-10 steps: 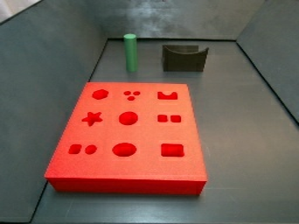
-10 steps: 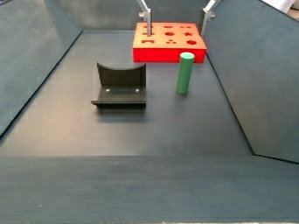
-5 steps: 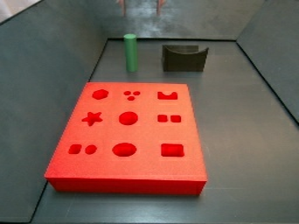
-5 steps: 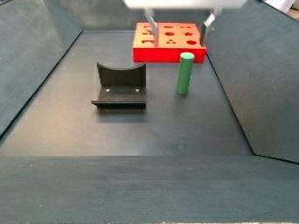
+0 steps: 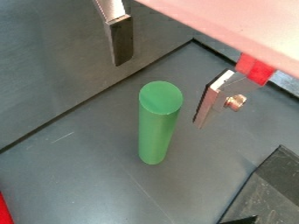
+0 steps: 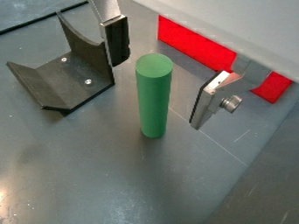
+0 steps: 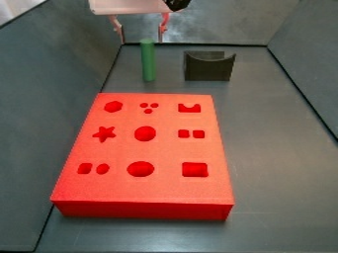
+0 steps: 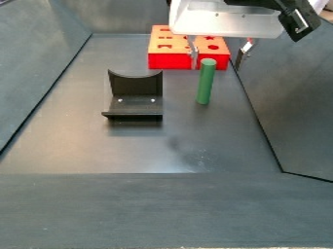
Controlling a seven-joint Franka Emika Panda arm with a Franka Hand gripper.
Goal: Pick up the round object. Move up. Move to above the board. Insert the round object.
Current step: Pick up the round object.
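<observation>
Gripper (image 6: 163, 74) now down over round object (image 6: 152, 94); half a second back we saw only fingertips at frame top in one side view. Peg and board (image 7: 145, 153) unmoved. Jaws wide open, holding nothing, fingers (image 5: 121, 39) straddling peg top. Peg upright on worktop (image 8: 156, 146), fixture (image 8: 132, 95) at its 9 o'clock in a side view. We reckon risk: off-centre close tips peg, or shallow grip lets it slip on lift.

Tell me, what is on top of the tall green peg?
Nothing rests on the matte green cylinder peg; its flat round top is bare. The open gripper hangs above, one silver finger each side. The peg's underside is hidden.
</observation>
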